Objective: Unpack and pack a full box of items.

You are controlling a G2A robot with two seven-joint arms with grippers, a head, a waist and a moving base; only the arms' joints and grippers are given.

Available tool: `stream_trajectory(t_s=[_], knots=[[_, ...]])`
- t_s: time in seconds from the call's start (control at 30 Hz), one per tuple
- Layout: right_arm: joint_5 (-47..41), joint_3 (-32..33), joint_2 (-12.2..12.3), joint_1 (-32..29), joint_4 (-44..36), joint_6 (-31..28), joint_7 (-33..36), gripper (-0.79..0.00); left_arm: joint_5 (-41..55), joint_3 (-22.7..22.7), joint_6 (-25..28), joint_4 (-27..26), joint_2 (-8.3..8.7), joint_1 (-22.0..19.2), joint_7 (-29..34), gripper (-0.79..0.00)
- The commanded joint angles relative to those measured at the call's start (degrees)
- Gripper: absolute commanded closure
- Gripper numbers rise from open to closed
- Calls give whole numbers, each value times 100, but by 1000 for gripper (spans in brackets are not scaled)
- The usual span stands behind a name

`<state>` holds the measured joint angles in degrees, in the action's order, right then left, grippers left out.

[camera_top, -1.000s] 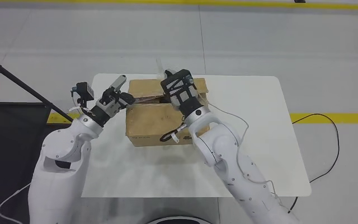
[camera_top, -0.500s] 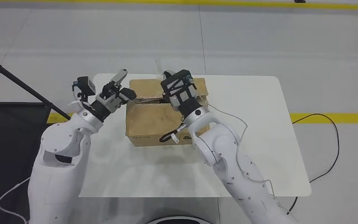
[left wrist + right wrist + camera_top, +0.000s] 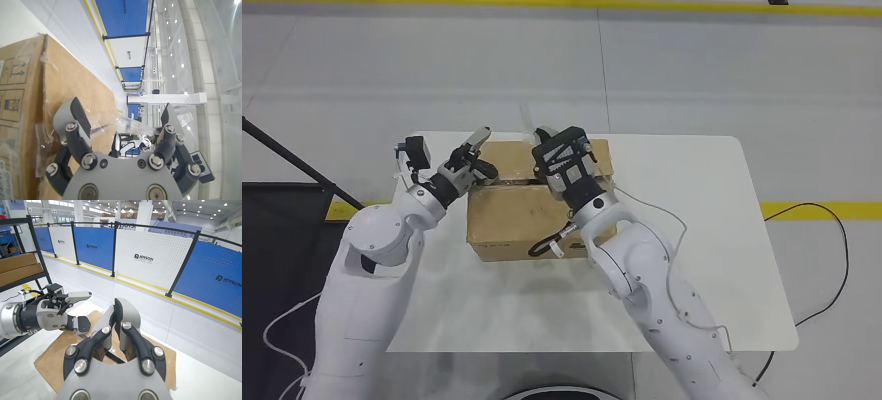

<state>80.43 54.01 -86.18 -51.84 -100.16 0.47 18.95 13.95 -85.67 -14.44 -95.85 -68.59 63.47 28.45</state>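
Cardboard box: brown, flaps down, standing on the white table. It sits in the table's 10 o'clock part, close to the 12 o'clock edge. One side wall carries printed handling marks and labels. Torn clear film clings along the top face and one corner edge. A seam runs across the top from 9 to 3 o'clock.

Left pincer: at the box's 10 o'clock top corner, about level with the top face. Its jaws are spread wide and hold nothing. One finger lies just beside the top face; whether it touches cannot be told.

Right pincer: above the box top, near its 12 o'clock edge and about halfway along it. Its jaws are drawn together on a clear tape strip. The strip rises thin and upright from the fingertips, and in the top view it trails toward 12 o'clock, past the table edge. The two pincers are near one another but apart, the left at 9 o'clock of the right.

Surroundings: a black cable on the floor at the table's 3 o'clock, and a yellow floor line beside it. Blue and white fence panels stand in the hall beyond. A black shelf rack holding cartons stands off to one side.
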Motion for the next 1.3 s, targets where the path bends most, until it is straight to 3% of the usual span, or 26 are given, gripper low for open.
stream_trajectory(t_s=[0.0, 0.63, 1.27], knots=[[-3, 2, -8, -5, -8, -16, -19, 0, -20, 27, -2, 49, 1, -14, -27, -785], [-75, 10, -74, -387, -420, 53, -341, 0, -75, 221, 72, 244, 9, -20, -132, -785], [-32, 294, -85, -1112, -684, 651, -485, 0, -64, 170, 111, -160, 58, 201, 13, -785]])
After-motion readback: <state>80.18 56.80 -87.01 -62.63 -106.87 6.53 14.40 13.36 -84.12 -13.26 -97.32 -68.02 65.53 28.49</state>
